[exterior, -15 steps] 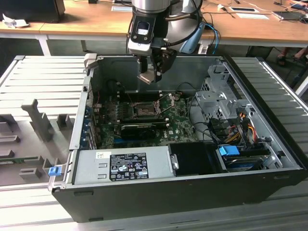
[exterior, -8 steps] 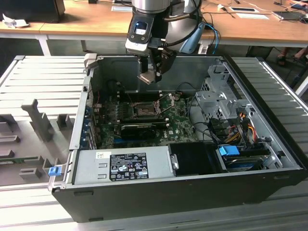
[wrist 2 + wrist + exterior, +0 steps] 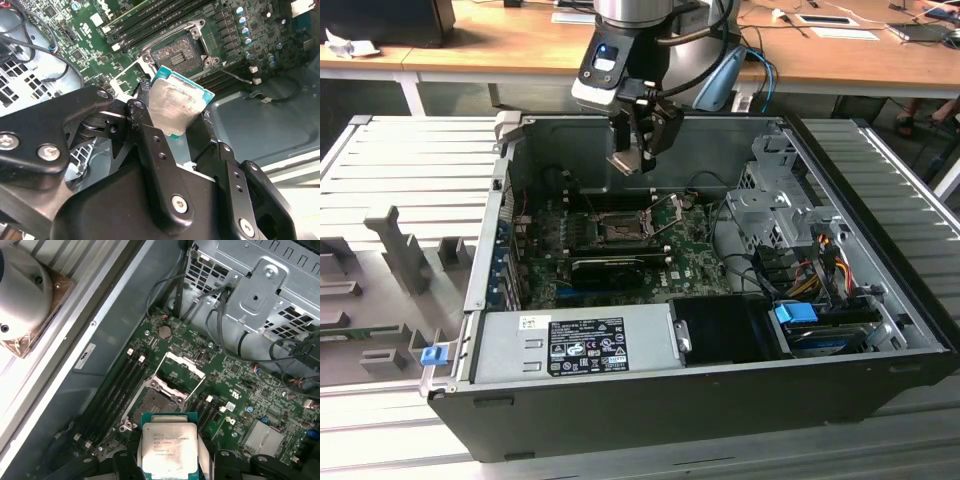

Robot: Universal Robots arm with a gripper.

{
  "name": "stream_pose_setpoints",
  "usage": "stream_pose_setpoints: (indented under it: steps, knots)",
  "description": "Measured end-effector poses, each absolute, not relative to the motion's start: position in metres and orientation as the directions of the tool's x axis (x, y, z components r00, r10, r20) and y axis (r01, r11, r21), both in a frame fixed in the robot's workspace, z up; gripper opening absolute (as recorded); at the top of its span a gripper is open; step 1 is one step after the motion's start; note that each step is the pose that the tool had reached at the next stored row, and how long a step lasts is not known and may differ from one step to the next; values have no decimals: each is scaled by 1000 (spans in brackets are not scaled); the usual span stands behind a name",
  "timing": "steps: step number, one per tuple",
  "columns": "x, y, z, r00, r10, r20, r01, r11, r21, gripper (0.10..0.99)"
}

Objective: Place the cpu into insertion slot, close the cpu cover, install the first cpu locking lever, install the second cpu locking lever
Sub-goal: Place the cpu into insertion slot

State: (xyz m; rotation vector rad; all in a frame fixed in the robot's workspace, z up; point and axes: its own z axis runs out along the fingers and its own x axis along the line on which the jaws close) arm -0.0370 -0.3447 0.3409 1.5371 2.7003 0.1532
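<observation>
Exterior view: our black hand (image 3: 638, 162) hovers above the green motherboard (image 3: 692, 238).
Second wrist view: it pinches the thin square silvery-beige cpu (image 3: 177, 107) by its edges.
First wrist view: dark metal-rimmed insertion slot (image 3: 155, 407) lies beneath, silvery cpu cover (image 3: 186, 365) raised to admit it.

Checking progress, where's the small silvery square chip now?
The chip is clamped in the black gripper in both wrist views, above the green motherboard's open square socket.
</observation>
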Motion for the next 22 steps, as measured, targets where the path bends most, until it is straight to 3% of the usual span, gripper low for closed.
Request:
stream_pose_setpoints:
  steps: [22]
  knots:
    - [-37, -345, 338, -356, 934, 22, 931, 352, 101, 533]
